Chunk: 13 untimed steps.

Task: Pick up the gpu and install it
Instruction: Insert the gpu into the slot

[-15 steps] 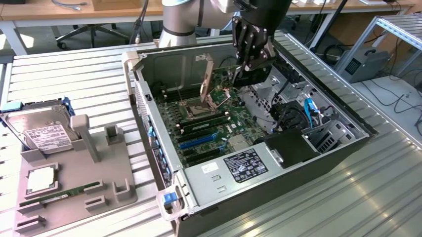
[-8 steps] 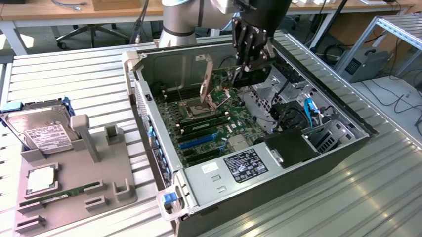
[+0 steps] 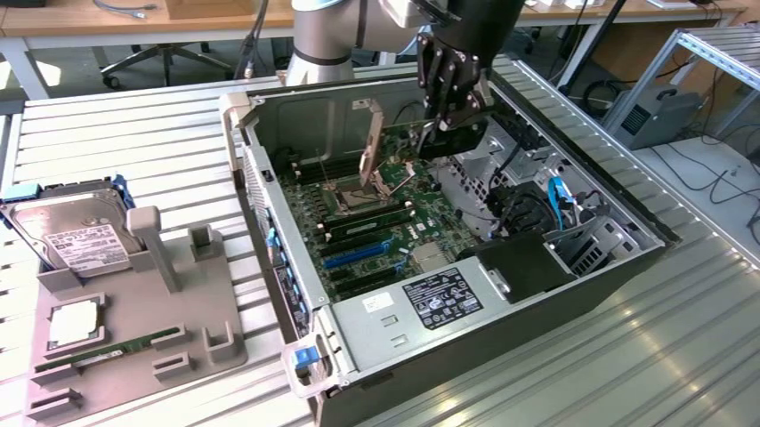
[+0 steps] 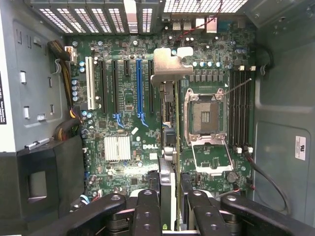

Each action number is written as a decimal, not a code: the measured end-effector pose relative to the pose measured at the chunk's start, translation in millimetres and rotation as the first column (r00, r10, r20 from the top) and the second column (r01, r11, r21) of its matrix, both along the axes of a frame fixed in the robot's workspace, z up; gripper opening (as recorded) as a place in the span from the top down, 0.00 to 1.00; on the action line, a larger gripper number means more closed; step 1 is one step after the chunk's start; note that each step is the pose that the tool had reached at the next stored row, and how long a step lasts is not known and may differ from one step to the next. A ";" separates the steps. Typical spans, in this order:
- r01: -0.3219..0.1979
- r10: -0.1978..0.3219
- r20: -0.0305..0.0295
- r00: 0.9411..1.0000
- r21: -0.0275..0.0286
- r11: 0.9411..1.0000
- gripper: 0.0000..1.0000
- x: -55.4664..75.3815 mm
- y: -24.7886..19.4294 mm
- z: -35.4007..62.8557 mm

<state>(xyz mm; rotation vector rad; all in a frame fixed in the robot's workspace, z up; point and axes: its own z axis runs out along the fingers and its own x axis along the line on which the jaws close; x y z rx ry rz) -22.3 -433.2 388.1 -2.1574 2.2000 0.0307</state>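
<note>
- We saw the arm [image 3: 323,36] reaching down from the far side, its black gripper [image 3: 430,135] pointing into the open case [image 3: 499,329].
- The jaws were closed on the gpu [image 4: 169,147], clamping the card's upper edge between dark fingers [image 4: 147,211].
- The gpu hung edge-on above the motherboard [image 4: 123,123], between the blue slots [image 4: 139,88] and the empty CPU socket [image 4: 204,115]; we could not tell if it touched a slot.
- The gpu looked thin and flat, with a bent silver bracket [image 4: 170,64] at its far end.
- The case was grey sheet metal, with perforated walls.
- On the ribbed metal surface [image 3: 142,151], a grey moulded tray [image 3: 131,356] carried a silver hard drive [image 3: 77,236] and a narrow green RAM stick [image 3: 107,347].
</note>
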 end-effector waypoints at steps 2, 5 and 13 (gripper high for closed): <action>0.000 0.000 0.000 1.000 0.000 1.000 0.73 -0.1 0.0 -0.4; 0.000 0.000 0.000 1.000 0.000 1.000 0.73 -0.4 0.0 -1.1; 0.000 0.000 0.000 1.000 0.000 1.000 0.73 -1.0 0.0 -3.0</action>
